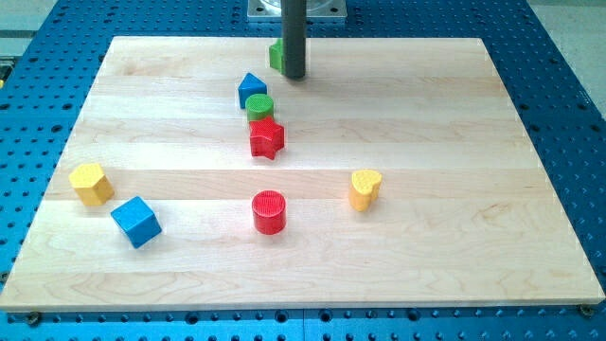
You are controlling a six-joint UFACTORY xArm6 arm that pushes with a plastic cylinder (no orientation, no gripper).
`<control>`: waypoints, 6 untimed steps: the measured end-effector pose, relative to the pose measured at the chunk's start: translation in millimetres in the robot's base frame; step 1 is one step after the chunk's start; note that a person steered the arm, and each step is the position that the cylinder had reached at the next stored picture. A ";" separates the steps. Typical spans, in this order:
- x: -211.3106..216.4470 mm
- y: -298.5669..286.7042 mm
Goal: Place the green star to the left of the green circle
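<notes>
My tip [294, 76] stands near the board's [473, 284] top edge, about midway along it, and there are no jaws to speak of: the arm ends in a plain rod. Just behind the rod, on the view's left of it, a green block [275, 55] shows only as a sliver; its shape is hidden, but it is probably the green star, touching or almost touching the rod.

The green circle [260, 106] lies a little below, toward the board's middle, packed between a blue block [251, 88] at its upper left and the red star [267, 138] just beneath it.

To do this step well, I judge the tip should come round to the star's upper right side and push it down and leftward in short strokes, passing the blue block on its left side so that nothing in the cluster is knocked. The star should end beside the circle on the view's left, with the last nudges kept gentle.
</notes>
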State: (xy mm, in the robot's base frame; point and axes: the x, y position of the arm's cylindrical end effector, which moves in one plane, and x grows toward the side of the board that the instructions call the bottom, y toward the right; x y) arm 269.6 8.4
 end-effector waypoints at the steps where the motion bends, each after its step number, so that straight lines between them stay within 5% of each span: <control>1: -33.4 11.3; 4: -53.0 -140.2; 6: 50.4 -157.5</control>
